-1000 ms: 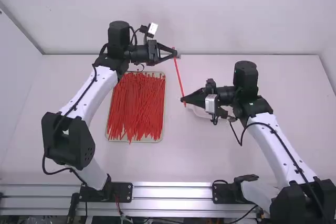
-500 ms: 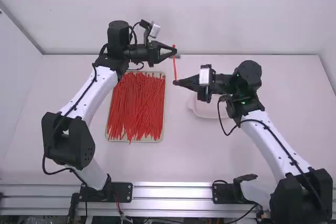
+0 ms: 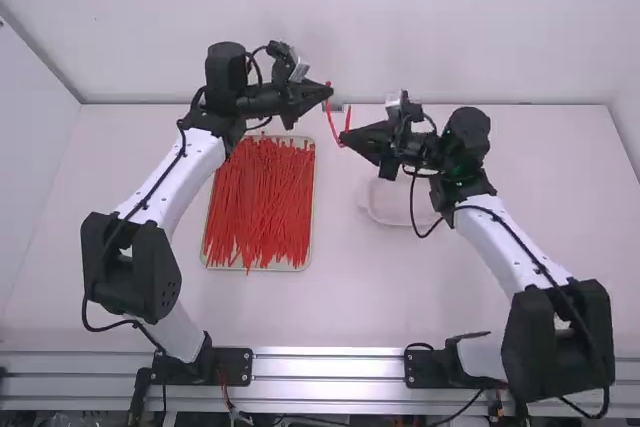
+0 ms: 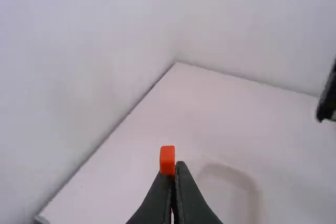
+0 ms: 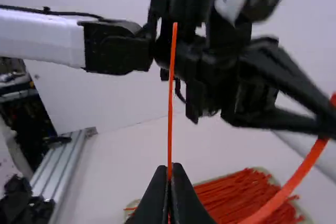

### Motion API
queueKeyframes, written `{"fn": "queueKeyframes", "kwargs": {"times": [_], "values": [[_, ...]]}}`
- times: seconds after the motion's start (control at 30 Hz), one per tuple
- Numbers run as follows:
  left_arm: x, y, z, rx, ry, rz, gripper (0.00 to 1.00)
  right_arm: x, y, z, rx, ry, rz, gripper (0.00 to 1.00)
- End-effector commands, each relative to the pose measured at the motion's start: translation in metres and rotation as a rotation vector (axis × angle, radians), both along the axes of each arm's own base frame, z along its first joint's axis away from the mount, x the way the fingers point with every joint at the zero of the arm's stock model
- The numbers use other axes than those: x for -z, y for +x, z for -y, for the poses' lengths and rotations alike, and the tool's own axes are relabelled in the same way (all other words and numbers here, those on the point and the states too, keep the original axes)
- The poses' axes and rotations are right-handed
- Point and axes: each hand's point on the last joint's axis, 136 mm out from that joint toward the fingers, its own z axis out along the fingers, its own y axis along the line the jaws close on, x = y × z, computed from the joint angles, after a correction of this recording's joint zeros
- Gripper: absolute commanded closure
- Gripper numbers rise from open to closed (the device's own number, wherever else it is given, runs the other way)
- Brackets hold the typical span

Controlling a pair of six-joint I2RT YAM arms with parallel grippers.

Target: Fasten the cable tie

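The light, springy cable tie (image 5: 170, 103) bows, gripped by the left pincer (image 4: 172, 172) apparently at its head and by the right pincer (image 5: 169, 176) on its tail.

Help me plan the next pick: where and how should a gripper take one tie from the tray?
Probably from straight above, at the near tips of the ties, closing across one: they lie flat, packed parallel along the tray, seemingly looser there.

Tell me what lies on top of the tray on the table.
A thick heap of red cable ties lies lengthwise on the tray. Only its pale rim shows; the heap hides its floor and anything underneath.
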Motion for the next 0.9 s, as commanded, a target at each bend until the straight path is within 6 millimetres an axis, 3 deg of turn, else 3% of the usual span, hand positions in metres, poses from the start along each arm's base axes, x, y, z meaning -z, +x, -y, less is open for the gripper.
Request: {"fn": "queueKeyframes", "kwargs": {"times": [0.0, 0.07, 0.2, 0.63, 0.87], "values": [[-0.003, -0.017, 0.005, 0.125, 0.011, 0.114, 0.98, 0.012, -0.004, -0.006, -0.059, 0.000, -0.117, 1.00], [-0.005, -0.027, 0.009, 0.190, 0.015, 0.176, 0.98, 0.017, 0.000, -0.006, -0.059, 0.004, -0.194, 1.00], [-0.006, -0.027, 0.009, 0.198, 0.020, 0.202, 0.98, 0.019, -0.008, -0.007, -0.108, 0.005, -0.295, 1.00], [-0.014, -0.059, 0.008, 0.405, 0.010, 0.480, 0.98, 0.019, -0.019, -0.016, -0.159, 0.004, -0.388, 1.00], [-0.018, -0.057, 0.007, 0.400, 0.011, 0.516, 0.98, 0.021, -0.015, -0.012, -0.144, 0.004, -0.399, 1.00]]}}
